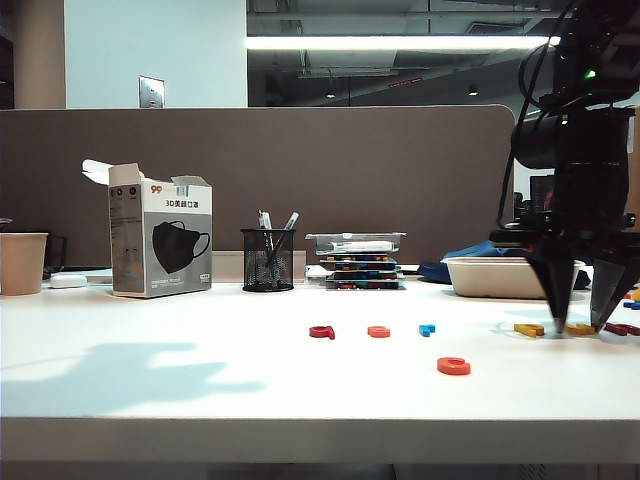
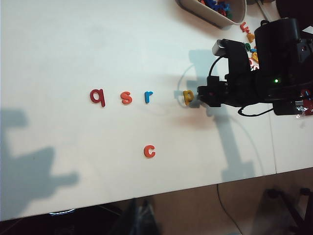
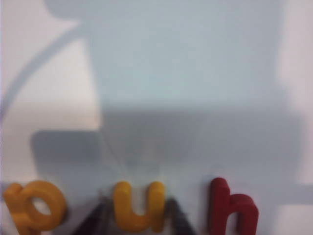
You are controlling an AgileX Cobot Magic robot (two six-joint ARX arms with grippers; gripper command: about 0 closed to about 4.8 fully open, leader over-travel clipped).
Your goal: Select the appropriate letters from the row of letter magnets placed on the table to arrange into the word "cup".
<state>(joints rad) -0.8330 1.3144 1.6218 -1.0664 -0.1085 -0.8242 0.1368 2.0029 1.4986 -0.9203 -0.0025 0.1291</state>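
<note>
Across the wide white table [image 1: 150, 340], most of the surface lies bare, with a thick pale front edge and open room between that edge and the letters. At the back stand a mask box [image 1: 160, 240], a black mesh pen cup [image 1: 267, 260] and a shallow tray [image 1: 505, 277] of spare letters, all well clear of the row.

On the right of the exterior view, the right gripper [image 1: 583, 325] points straight down with its dark fingertips at the tabletop. In the right wrist view those fingers [image 3: 93, 220] stand on either side of the yellow "u" [image 3: 138, 208], apart but close against its flanks; whether they already pinch it is hard to tell from the blurred close-up. The yellow "p" [image 3: 34, 208] lies just beside the "u", and a dark red "h" [image 3: 232, 208] just beside it on the other flank.

Further along the row sit a dark red "q" [image 2: 97, 96], an orange "s" [image 2: 126, 97] and a small blue "r" [image 2: 148, 97], evenly spaced. The orange-red "c" [image 2: 149, 151] lies alone, nearer the front edge, with free surface all round.

The left gripper is out of every view but its own, where its blurred fingertips show at the bottom edge.
</note>
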